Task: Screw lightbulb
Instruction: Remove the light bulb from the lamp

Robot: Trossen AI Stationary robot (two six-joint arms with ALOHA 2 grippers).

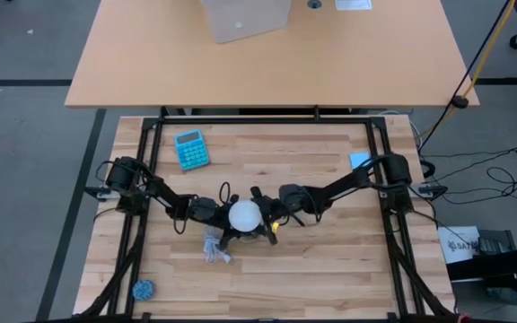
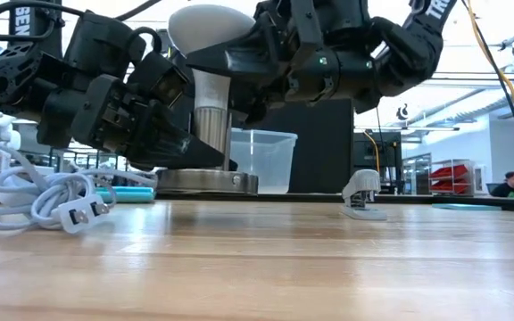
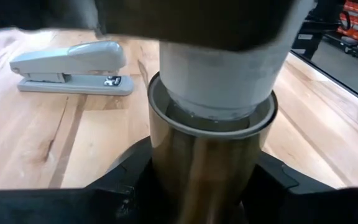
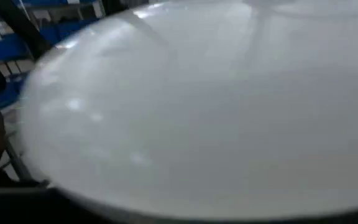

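The white lightbulb [image 1: 244, 214] stands upright, dome up, at the table's middle. Its neck [image 3: 219, 81] sits in the collar of a metallic socket tube [image 2: 211, 134], which rises from a round base disc [image 2: 205, 181] held above the table. My left gripper [image 1: 224, 218] comes from the table's left and is shut on the socket tube. My right gripper [image 1: 265, 215] comes from the right and is opening at the bulb's head, which fills the right wrist view [image 4: 191, 112]. The socket's white cord and plug [image 2: 56, 205] lie on the table to the left. My left gripper pinches the socket's metal tube [image 3: 210, 168] between its two fingers [image 3: 126, 186], one on each side, below the collar. The fingers come level from the table's left. The socket is held upright with its base disc off the table. My right gripper is letting go of the bulb's wide head [image 2: 205, 31], its fingers [image 2: 248, 49] coming level from the table's right. The contact itself is hidden by the gripper and the bulb. The bulb stands upright with its neck in the socket.
A grey stapler [image 3: 73, 65] lies on the table beyond the socket and also shows in the low view [image 2: 364, 198]. A teal calculator [image 1: 191, 149] lies at the far left, a blue ball [image 1: 142, 289] at the near left, and a light-blue item [image 1: 359, 161] at the far right.
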